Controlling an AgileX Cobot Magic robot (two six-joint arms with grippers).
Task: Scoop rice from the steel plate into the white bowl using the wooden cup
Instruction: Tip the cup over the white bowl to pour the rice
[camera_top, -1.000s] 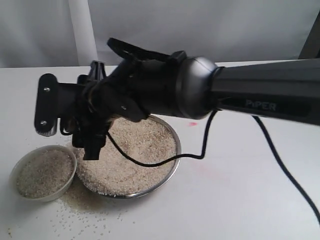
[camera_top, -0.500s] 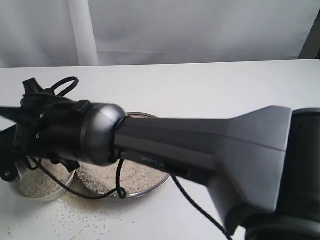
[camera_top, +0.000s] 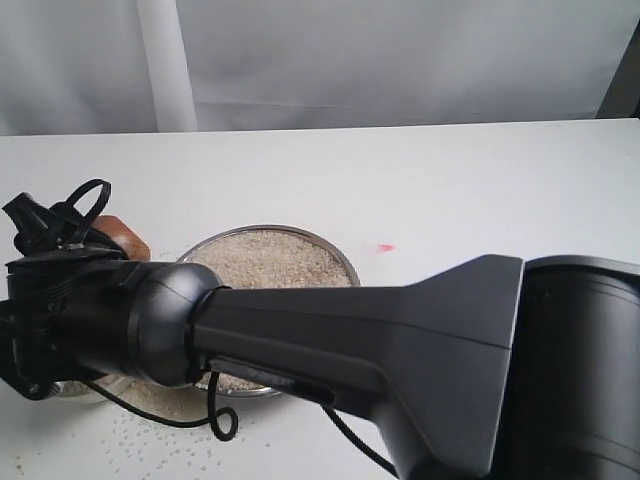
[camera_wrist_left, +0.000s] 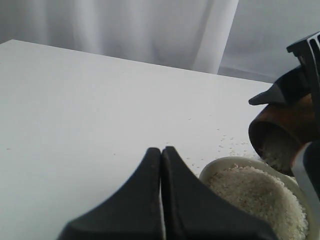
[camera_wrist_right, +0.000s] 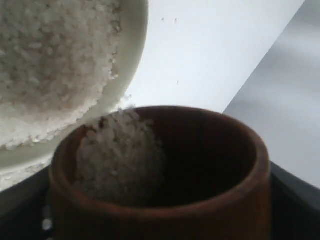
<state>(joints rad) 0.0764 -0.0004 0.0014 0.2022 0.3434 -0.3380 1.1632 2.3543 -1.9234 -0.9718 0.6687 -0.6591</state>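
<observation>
Fingers of left gripper (camera_wrist_left: 161, 150) pressed together, holding nothing, right gripper (camera_wrist_left: 302, 117) spread wide around tilted wooden cup (camera_wrist_right: 165, 220), rice (camera_wrist_right: 120, 155) at its mouth, just above rice-filled white bowl (camera_wrist_left: 227, 160).

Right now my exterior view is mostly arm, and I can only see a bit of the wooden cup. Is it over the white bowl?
Observer: Yes. The left wrist view shows the wooden cup tipped, its mouth above the white bowl at the rim.
Operator: Is there rice in it?
Observer: Yes. The right wrist view shows rice banked against its lower side, up to the lip.
Operator: And the left gripper?
Observer: The left gripper is shut and empty, close to the bowl.
</observation>
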